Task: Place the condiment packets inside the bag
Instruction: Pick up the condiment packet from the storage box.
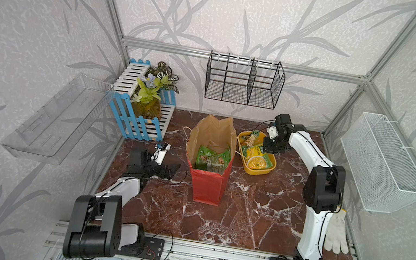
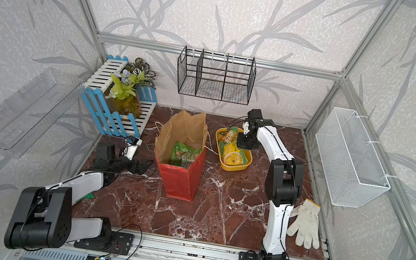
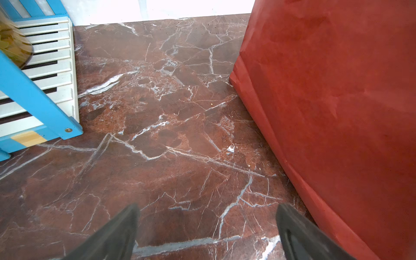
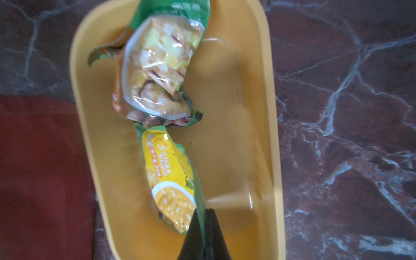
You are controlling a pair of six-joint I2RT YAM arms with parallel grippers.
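far left on the marble table (image 1: 259, 208) stands one blue and white slatted crate (image 1: 143, 114) with a plant in it. next comes the left gripper (image 3: 207, 227), low over bare marble just beside the bag, its two dark fingers (image 3: 117, 234) spread wide apart with nothing between them. in the middle stands one red paper bag (image 1: 207, 185), upright, mouth open, brown inside; in both top views green condiment packets (image 1: 211, 160) lie in its bottom, at least two, the exact count hard to tell. right of the bag sits one yellow tray (image 4: 254, 117) holding two more packets: a crumpled one (image 4: 157, 67) and a yellow and green one (image 4: 171, 180) showing a bowl picture, a large "5" and small print too blurred to read. the right gripper (image 4: 203, 225) is pinched together on that packet's green edge. far right lies one white glove (image 1: 336, 234).
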